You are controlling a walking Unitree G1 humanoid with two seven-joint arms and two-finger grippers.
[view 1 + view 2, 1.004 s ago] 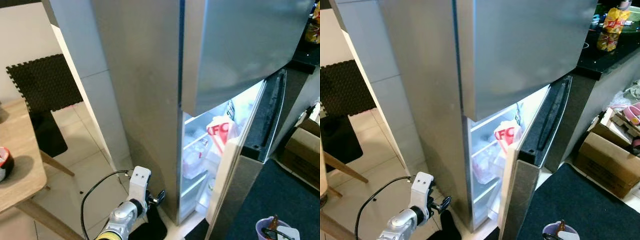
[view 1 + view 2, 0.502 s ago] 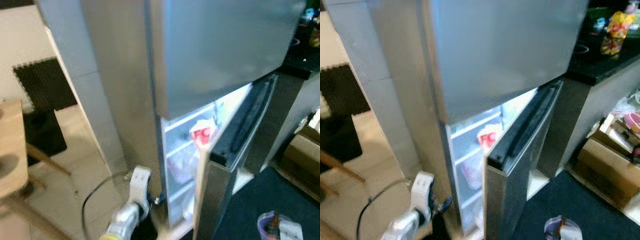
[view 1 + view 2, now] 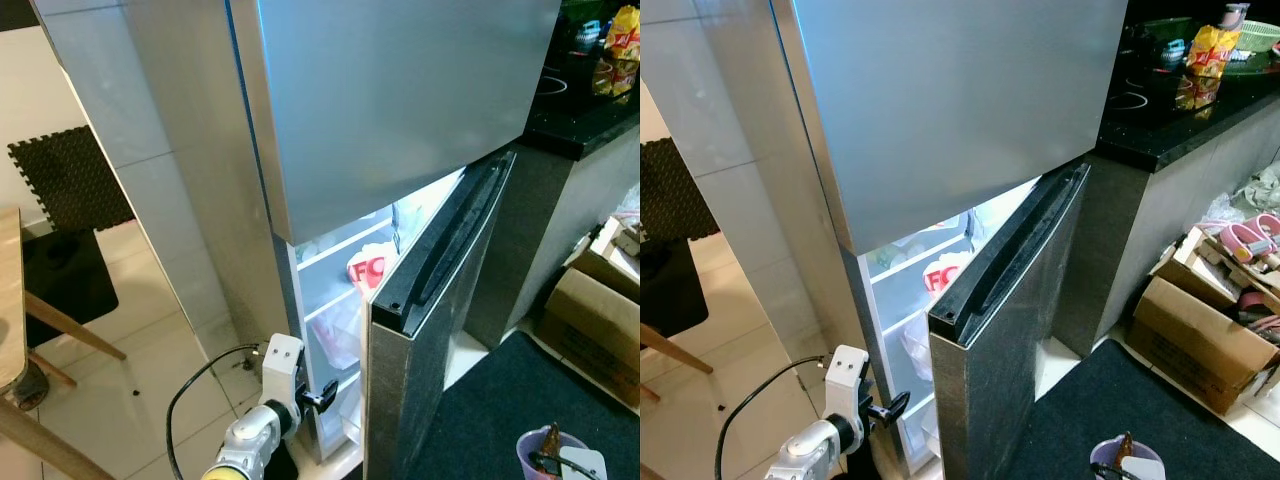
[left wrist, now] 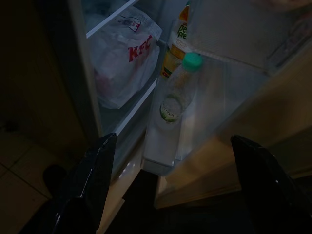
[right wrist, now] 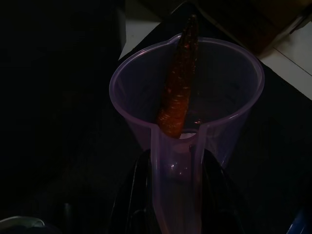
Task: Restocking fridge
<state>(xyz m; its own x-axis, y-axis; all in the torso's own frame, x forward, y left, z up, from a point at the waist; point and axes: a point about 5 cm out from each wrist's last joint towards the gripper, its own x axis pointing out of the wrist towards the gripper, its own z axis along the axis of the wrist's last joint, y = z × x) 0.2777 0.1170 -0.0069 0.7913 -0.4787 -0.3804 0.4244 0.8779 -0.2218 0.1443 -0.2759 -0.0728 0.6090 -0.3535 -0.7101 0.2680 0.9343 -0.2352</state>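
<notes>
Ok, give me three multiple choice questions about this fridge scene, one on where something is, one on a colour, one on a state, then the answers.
1. Where is the white KFC bag?
A. on a shelf inside the fridge
B. on the black mat
C. in the cardboard box

2. What colour is the jug with the carrot in it?
A. green
B. pale purple
C. orange

3. How is the lower fridge door?
A. shut
B. partly open
C. removed

Answers: 1 A, the left wrist view shows the bag on a shelf behind the door. 2 B, the right wrist view shows translucent purple plastic, held by the right gripper. 3 B, the door stands ajar with the lit interior showing.
</notes>
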